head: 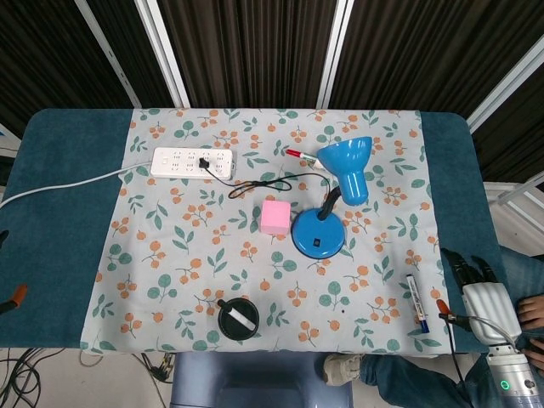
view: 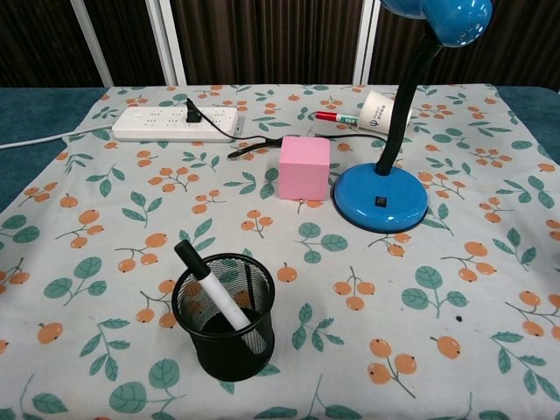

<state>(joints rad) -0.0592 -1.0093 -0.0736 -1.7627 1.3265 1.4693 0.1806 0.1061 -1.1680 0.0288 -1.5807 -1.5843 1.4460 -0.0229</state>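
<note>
The right hand, fingers apparently spread and empty, hovers beside the marker lying lengthwise front-to-back.

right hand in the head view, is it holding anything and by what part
Nothing is held. The right hand is empty, fingers apart, at the table's right edge beside the blue-capped marker without touching it. The left hand is out of view.

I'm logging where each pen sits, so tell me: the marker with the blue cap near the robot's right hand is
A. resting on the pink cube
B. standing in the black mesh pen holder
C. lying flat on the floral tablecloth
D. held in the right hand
C: the blue-capped marker lies flat on the floral tablecloth, apart from the right hand, which holds nothing.
</note>
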